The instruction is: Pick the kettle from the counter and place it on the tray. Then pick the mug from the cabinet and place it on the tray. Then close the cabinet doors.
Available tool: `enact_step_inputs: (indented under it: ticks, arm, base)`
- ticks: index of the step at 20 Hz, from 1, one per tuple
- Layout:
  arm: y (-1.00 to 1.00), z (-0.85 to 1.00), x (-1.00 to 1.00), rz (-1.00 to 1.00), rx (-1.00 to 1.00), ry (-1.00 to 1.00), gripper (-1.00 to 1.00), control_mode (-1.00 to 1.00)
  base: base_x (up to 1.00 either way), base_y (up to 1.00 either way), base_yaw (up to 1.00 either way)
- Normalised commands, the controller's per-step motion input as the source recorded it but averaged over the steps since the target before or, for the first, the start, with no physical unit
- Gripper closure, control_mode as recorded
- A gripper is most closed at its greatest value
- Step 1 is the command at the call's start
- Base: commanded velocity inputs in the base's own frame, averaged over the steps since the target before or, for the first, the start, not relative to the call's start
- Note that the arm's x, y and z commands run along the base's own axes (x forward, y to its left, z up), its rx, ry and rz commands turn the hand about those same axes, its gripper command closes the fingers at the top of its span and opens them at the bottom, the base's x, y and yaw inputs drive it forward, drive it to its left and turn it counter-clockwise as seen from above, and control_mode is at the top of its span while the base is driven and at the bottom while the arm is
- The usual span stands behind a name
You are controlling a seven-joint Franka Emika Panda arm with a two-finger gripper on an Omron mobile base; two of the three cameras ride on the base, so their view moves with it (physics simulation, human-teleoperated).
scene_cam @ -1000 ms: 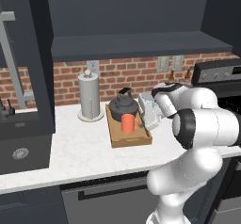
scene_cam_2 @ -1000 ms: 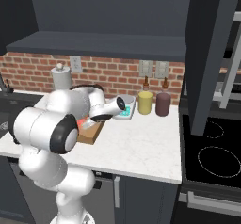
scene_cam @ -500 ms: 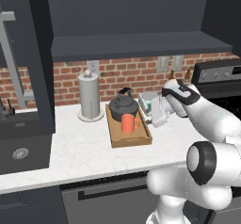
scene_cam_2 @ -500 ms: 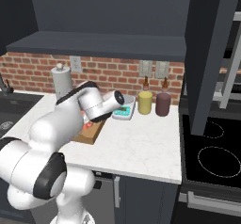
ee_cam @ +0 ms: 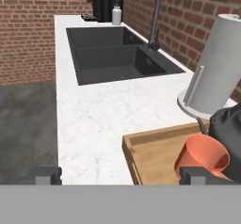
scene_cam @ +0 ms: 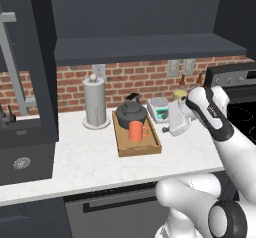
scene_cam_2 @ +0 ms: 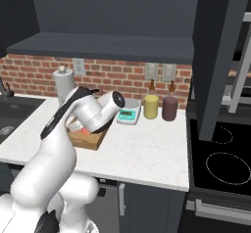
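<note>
The wooden tray [scene_cam: 141, 147] lies on the white counter [scene_cam: 95, 157]. On it stand the dark kettle [scene_cam: 131, 114] and, in front of it, the orange-red mug [scene_cam: 136, 131]. My gripper [scene_cam: 173, 126] hovers just right of the tray, open and holding nothing. The hand view looks along the counter: mug [ee_cam: 202, 157] and kettle [ee_cam: 229, 123] sit on the tray [ee_cam: 150, 148] at lower right, and my fingertips [ee_cam: 47, 175] stand wide apart. Above, the cabinet [scene_cam: 145, 49] has its doors open, one door [scene_cam: 42, 57] at the left and one door [scene_cam_2: 220, 56] at the right.
A paper-towel roll [scene_cam: 95, 102] stands left of the tray and a small scale [scene_cam: 160, 109] behind its right end. Yellow bottle [scene_cam_2: 151, 106] and maroon bottle [scene_cam_2: 170, 108] sit by the brick wall. The sink [ee_cam: 113, 53] is to the left, the stove [scene_cam_2: 220, 153] to the right.
My arm has swung out to the right and the hand has drawn back a little from the tray. Kettle and mug have stayed on the tray. The gripper has stayed open.
</note>
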Motion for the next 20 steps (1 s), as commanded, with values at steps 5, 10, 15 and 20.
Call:
enact_step_inputs:
  ticks: [5,10,15,20]
  arm:
    - [0.0,0.46,-0.58,-0.04,0.0,0.0,-1.0,-1.0]
    - [0.0,0.43,-0.51,0.0,0.0,0.0,-1.0,-1.0]
    - [0.0,0.36,-0.48,0.0,0.0,0.01,-1.0,-1.0]
    - [0.08,0.35,-0.4,0.0,0.0,0.0,-1.0,-1.0]
  base:
    - [0.0,0.0,0.0]
    - [0.0,0.0,0.0]
    - [0.0,0.0,0.0]
    - [0.0,0.0,0.0]
